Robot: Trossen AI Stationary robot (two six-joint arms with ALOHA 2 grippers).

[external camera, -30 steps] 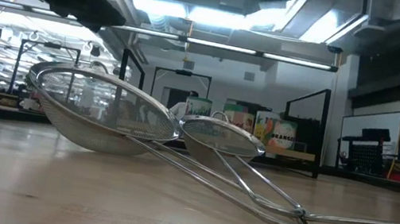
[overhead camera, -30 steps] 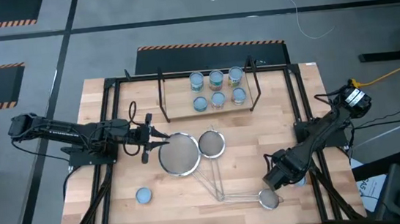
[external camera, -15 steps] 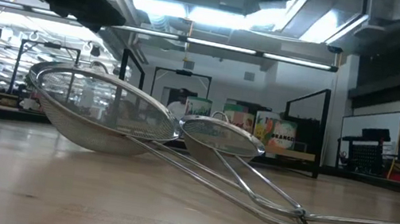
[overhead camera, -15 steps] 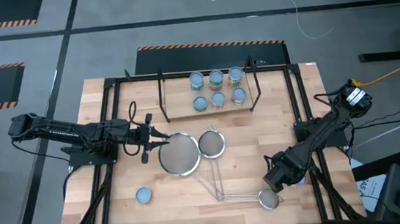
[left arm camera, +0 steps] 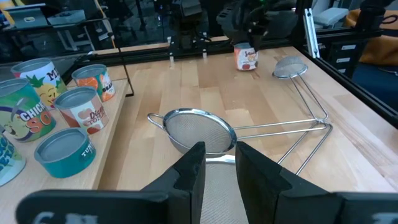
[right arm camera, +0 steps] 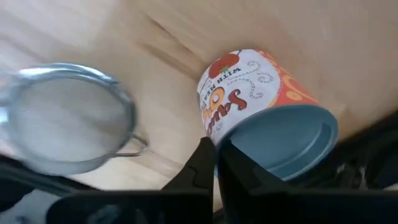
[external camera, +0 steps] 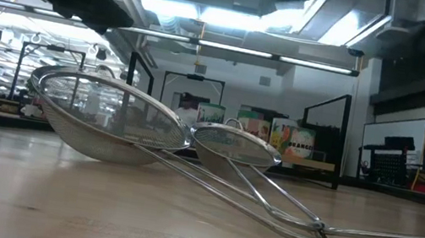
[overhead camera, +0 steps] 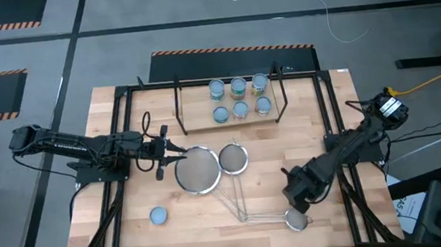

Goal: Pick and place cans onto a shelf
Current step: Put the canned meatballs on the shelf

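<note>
right gripper (right arm camera: 216, 163): fingers together, masking orange can (right arm camera: 261, 106) | left gripper (left arm camera: 216, 163): nearly together, empty

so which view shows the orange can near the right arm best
The right wrist view: the orange can is large in it, label and blue-grey top plain. The left wrist view shows it small and far off. In the high view the right arm hides it; the low view misses it.

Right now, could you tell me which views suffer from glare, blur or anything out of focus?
Low view: ceiling lights blow out, the shelf sits backlit. Right wrist view: the small strainer is blurred, the orange can sharper. Left wrist view: that arm's own fingers are soft.
</note>
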